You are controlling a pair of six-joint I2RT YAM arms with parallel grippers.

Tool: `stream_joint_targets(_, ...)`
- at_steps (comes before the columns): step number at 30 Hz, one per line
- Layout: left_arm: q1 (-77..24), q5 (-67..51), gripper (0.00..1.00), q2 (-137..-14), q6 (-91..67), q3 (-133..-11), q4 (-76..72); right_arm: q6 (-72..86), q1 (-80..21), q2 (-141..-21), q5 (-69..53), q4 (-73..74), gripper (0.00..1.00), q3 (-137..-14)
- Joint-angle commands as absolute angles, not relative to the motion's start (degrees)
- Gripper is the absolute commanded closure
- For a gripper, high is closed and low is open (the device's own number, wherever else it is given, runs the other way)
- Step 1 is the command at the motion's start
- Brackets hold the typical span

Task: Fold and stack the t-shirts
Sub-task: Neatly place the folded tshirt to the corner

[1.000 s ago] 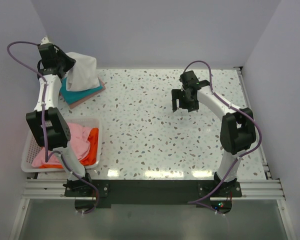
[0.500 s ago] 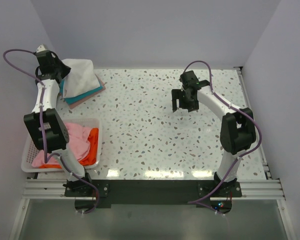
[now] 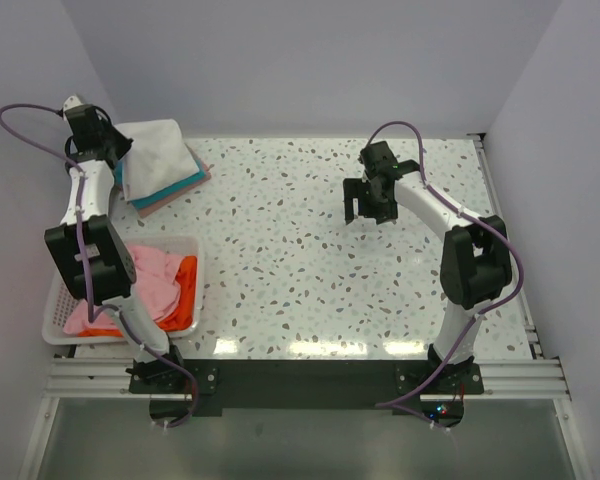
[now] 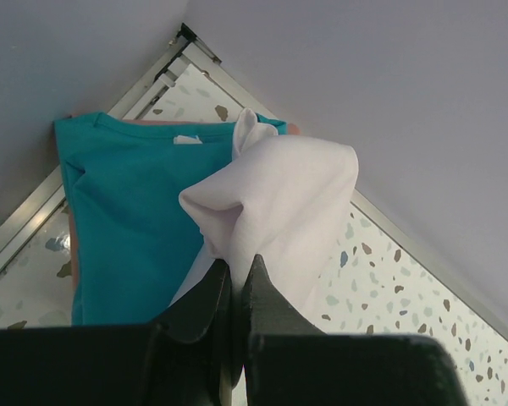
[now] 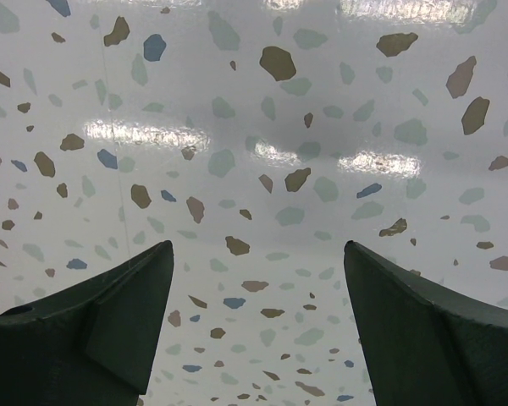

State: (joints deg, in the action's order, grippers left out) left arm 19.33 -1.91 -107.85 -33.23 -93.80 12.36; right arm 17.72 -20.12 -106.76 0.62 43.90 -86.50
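A folded white t-shirt [image 3: 158, 152] lies on top of a teal t-shirt [image 3: 168, 187] and a pink one [image 3: 175, 198] in a stack at the table's far left corner. My left gripper [image 3: 113, 152] is shut on the white shirt's edge at the stack's left side. In the left wrist view the white cloth [image 4: 279, 199] bunches up from between my fingers [image 4: 267, 296], over the teal shirt [image 4: 123, 216]. My right gripper [image 3: 365, 207] is open and empty above the bare table at the right; its view shows only tabletop between the fingers [image 5: 118, 304].
A white lattice basket [image 3: 60, 300] at the near left holds pink [image 3: 145, 280] and orange [image 3: 185, 290] shirts. The back wall and left wall stand close to the stack. The speckled tabletop [image 3: 300, 260] spans the middle.
My left gripper has carried the white shirt down and to the left. The shirt has gone from hanging bunched above the stack to lying flatter on it. The right arm has not moved.
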Motion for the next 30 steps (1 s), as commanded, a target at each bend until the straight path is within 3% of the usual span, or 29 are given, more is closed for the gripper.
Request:
stream_joint_targets(1,20.6,-0.2,1.0,-109.2,-31.7,-94.5,8.8,17.2,-20.0,-104.7,2.0,43.9,0.15,-87.0)
stream_joint_targets(17,21.2,4.6,0.97,-117.0,-31.9,-98.5,9.6,17.4,-19.9,-105.5,2.4,45.0,0.15,-88.7)
stream_joint_targets(20,21.2,8.8,0.65,-116.9,-33.4,-99.3,11.6,17.4,-19.9,-106.2,2.3,45.2,0.15,-89.4)
stream_joint_targets(21,21.2,9.7,0.46,-116.2,-33.9,-99.1,11.9,17.3,-19.9,-106.3,2.0,45.2,0.15,-89.6)
stream_joint_targets(24,20.6,13.5,0.26,-113.2,-33.5,-97.2,12.3,17.2,-19.9,-106.1,1.9,44.7,0.15,-89.7)
stream_joint_targets(27,19.5,17.6,0.15,-109.3,-32.0,-94.1,11.8,17.1,-19.9,-105.2,2.0,43.9,0.15,-89.4)
stream_joint_targets(30,17.7,20.7,0.11,-105.2,-30.1,-90.4,11.1,17.1,-19.9,-104.0,2.3,42.9,0.15,-88.4)
